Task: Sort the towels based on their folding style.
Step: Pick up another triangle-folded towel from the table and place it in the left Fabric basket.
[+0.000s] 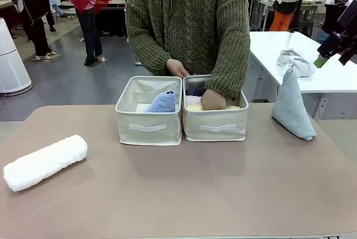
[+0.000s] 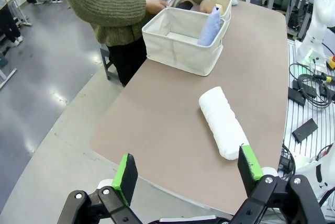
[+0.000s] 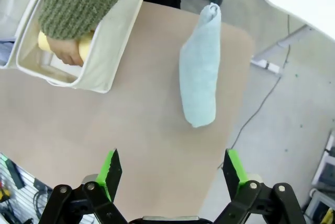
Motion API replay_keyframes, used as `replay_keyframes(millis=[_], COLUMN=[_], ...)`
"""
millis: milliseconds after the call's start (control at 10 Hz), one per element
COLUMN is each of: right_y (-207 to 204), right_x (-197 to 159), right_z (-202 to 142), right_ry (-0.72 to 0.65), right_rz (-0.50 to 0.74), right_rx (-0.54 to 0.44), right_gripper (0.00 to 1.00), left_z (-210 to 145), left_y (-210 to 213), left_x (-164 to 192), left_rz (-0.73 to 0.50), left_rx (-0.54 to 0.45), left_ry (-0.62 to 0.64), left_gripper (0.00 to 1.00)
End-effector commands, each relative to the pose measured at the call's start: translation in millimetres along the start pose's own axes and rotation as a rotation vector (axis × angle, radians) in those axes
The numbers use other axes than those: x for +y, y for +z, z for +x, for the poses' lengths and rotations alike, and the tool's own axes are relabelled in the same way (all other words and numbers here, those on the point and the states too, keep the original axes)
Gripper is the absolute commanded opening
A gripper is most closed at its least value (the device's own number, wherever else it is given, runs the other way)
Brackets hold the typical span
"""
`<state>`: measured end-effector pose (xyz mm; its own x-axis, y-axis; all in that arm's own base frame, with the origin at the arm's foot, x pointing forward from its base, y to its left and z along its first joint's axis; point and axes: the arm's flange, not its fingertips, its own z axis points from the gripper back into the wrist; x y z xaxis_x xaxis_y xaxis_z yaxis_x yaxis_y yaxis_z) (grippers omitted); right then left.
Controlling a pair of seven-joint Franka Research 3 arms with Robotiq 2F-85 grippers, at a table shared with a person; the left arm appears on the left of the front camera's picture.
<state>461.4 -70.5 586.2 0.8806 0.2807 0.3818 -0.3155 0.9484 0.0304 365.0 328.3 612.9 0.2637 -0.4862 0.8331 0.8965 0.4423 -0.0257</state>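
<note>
Your left gripper point(image 2: 187, 171) hangs spread and empty near the table's edge. The white rolled terry towel point(image 2: 222, 122) lies on its side just ahead, unsorted. Your right gripper point(image 3: 171, 174) is also wide apart and holds nothing, above the pale grey-teal cone-folded towel point(image 3: 199, 72), which stands alone beside the two cream fabric boxes point(image 1: 139, 113). The left box holds the periwinkle-blue cone towel point(image 1: 163, 103). In the right box the person's hand point(image 1: 213, 99) presses on a yellow rolled towel point(image 3: 46, 42). So cones likely go left and rolls right. The boxes' label strips are blank.

Black left tool point(image 2: 187, 167) (green pads point(image 2: 125, 174)), olive sweater point(image 1: 189, 15).
</note>
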Motion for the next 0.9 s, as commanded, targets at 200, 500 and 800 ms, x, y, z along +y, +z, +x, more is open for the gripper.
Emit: replay_keyframes(millis=[200, 500, 800], right_y=[-13, -50, -82], right_x=[-2, -8, -16], right_z=[29, 84, 114], right_ry=[-0.006, -0.042, -0.055], right_rz=[0.051, -0.001, -0.1], right_rx=[0.066, 0.161, 0.22], right_gripper=[1.0, 1.0, 1.0], left_z=[0, 0, 0], left_y=[2, 2, 2], left_x=[-1, -1, -1], left_rz=[0.005, 0.005, 0.005], left_rx=[-0.007, -0.007, -0.007], left_ry=[-0.018, -0.018, -0.018], left_gripper=[1.0, 1.0, 1.0])
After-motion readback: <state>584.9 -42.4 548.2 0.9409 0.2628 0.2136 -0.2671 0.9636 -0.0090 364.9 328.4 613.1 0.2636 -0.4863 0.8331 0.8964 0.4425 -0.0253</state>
